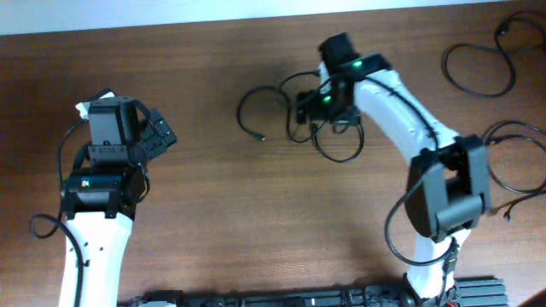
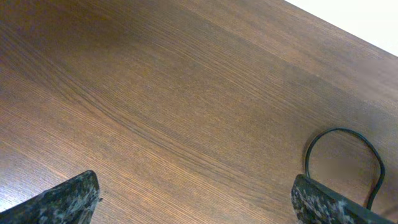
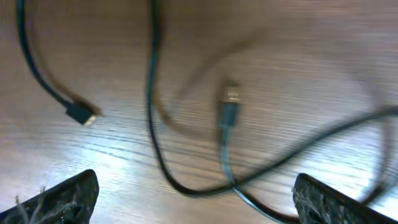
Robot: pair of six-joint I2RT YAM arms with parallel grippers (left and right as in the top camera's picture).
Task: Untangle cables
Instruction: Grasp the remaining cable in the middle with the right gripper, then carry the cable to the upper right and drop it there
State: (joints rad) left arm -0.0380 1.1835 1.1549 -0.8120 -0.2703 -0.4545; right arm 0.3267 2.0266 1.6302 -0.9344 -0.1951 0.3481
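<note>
The right claw [image 3: 199, 208], fingers [image 3: 62, 199] spread wide and empty, hangs right over the tangled cables [image 3: 151, 112] on the bench [image 3: 311, 62], one plugged cord [image 3: 227, 118] lying between them square to their closing line, the left claw [image 2: 199, 208], likewise spread, well apart.

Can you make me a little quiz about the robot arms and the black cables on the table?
1. True or false: the right gripper hangs open over the tangled cables.
2. Pick one. The left gripper is: A) shut on a cable, B) open and empty, C) shut on a plug.
3. How many cable plugs show clearly in the right wrist view?
Key: 1 true. 2 B. 3 two.
</note>
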